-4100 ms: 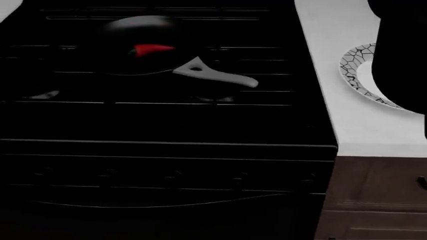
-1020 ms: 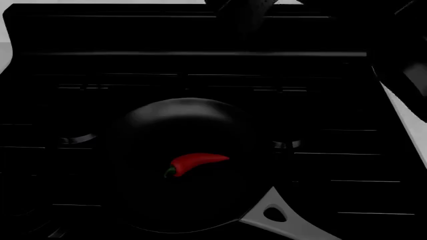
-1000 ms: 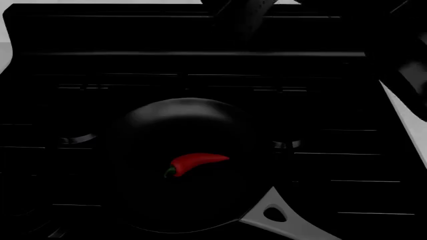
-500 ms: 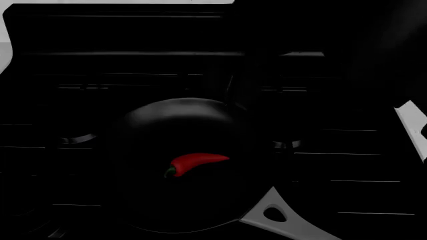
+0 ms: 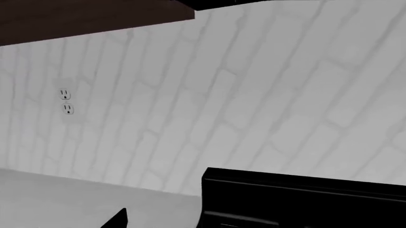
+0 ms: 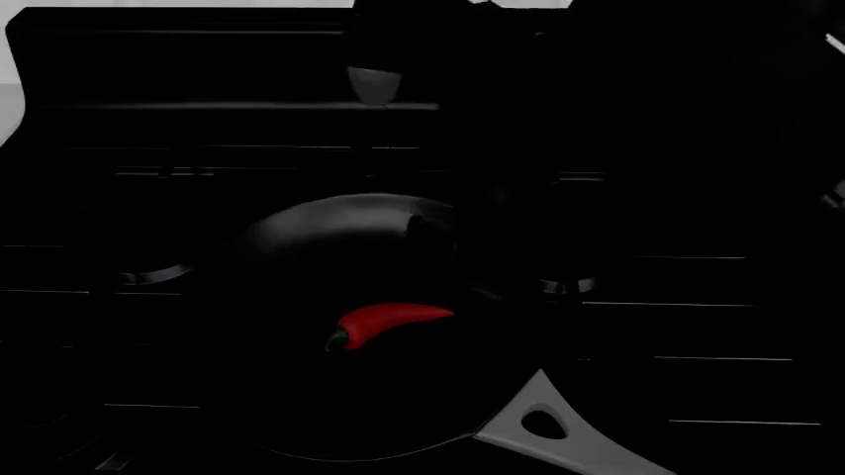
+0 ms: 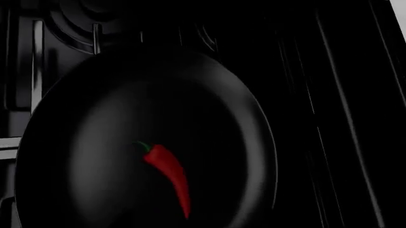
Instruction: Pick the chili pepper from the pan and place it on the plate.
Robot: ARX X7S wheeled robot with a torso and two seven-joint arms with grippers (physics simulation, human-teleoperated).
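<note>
The glossy red chili pepper (image 6: pixel 387 323) lies flat inside the black pan (image 6: pixel 330 247), stem toward the left.

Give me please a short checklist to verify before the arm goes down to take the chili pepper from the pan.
1. The chili pepper lies free inside the pan, nothing on it: ok.
2. The right wrist camera looks down on the pepper, so that arm is over the pan: ok.
3. Right jaws open wide enough for the pepper: cannot tell, they do not show in any view.
4. Path down to the pepper is free: cannot tell, a dark arm shape blends into the black stove in the head view.
5. The plate is in sight for the placing: not ok, no view shows it.
6. Left arm is out of the way, its camera facing the tiled wall: ok.
</note>
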